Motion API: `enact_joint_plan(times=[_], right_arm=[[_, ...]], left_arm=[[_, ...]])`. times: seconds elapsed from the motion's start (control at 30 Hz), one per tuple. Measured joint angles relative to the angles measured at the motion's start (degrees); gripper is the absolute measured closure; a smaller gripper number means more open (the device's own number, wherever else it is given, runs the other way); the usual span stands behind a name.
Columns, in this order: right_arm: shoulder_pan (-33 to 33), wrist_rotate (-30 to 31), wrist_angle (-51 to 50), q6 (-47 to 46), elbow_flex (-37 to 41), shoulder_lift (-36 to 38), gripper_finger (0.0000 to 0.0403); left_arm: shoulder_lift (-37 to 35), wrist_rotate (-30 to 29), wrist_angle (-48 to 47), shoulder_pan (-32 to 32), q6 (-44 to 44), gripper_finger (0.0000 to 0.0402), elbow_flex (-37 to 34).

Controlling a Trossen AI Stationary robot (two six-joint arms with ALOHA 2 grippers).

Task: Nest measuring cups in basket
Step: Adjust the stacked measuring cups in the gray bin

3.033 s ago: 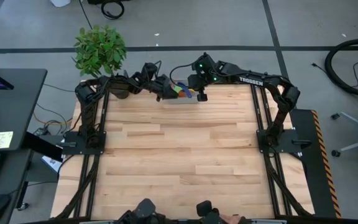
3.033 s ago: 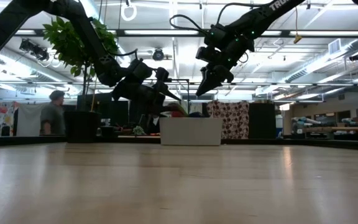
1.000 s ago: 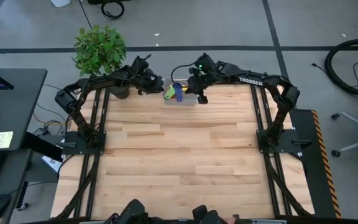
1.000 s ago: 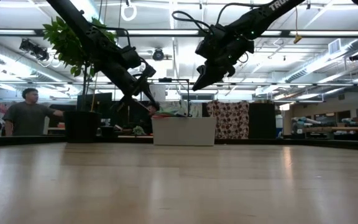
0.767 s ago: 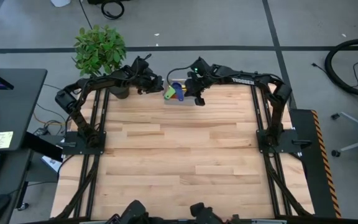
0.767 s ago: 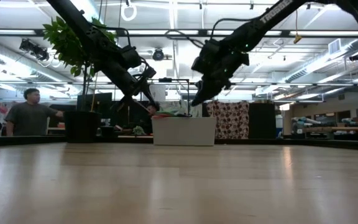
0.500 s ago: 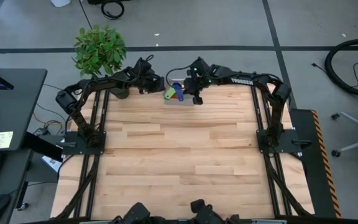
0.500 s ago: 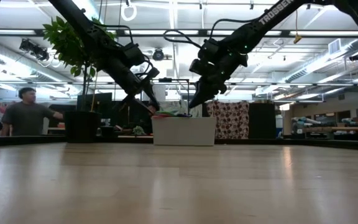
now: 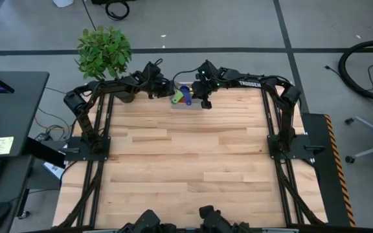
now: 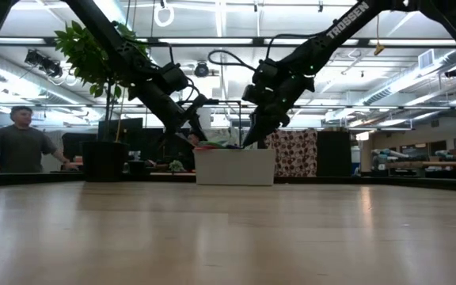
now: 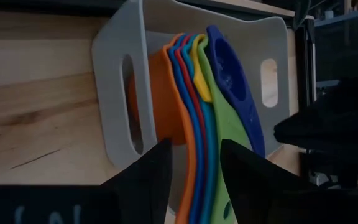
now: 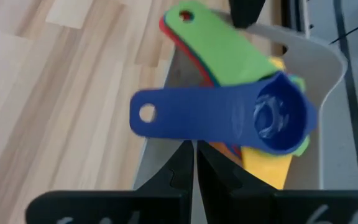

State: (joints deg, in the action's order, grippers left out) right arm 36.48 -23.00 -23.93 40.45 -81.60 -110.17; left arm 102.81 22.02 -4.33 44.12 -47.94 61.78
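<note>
The pale grey plastic basket [image 9: 188, 102] sits at the far edge of the wooden worktop [image 9: 186, 162], holding the nested bright plastic measuring cups [image 11: 194, 93]; the dark blue cup [image 12: 253, 118] lies on top with its handle crossing the basket's rim. The left tool [image 11: 194, 168] hovers just beside the basket, fingers apart, empty. The right tool [image 12: 194, 165] hangs over it, fingers pinched together, empty. The lower cups' bowls are mostly hidden

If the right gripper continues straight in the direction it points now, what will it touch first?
Most likely the dark blue measuring cup, which lies on top of the nested stack in the basket, straight past the shut right gripper. Depth is unclear, so this is a judgement.
</note>
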Motion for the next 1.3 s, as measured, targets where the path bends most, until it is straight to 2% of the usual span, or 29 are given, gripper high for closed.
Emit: enact_joint_plan(times=[0.5,0.93,1.13,1.3], right_arm=[[0.7,-2.3,0.1,0.0,0.1,-2.9,0.0381],[-1.0,-3.2,1.9,0.0,0.1,-3.4,0.0381],[-1.0,-2.4,1.5,0.0,0.1,-3.3,0.0381],[-0.9,-2.2,1.2,0.0,0.1,-3.3,0.0381]], left_arm=[[0.8,1.5,-0.3,-0.6,-4.9,0.0261,0.9],[13.4,7.0,-2.6,-4.6,-2.7,0.0261,16.2],[14.6,7.3,-9.0,-4.5,1.7,0.0261,21.2],[14.3,5.6,-19.6,-3.4,7.1,0.0261,25.3]])
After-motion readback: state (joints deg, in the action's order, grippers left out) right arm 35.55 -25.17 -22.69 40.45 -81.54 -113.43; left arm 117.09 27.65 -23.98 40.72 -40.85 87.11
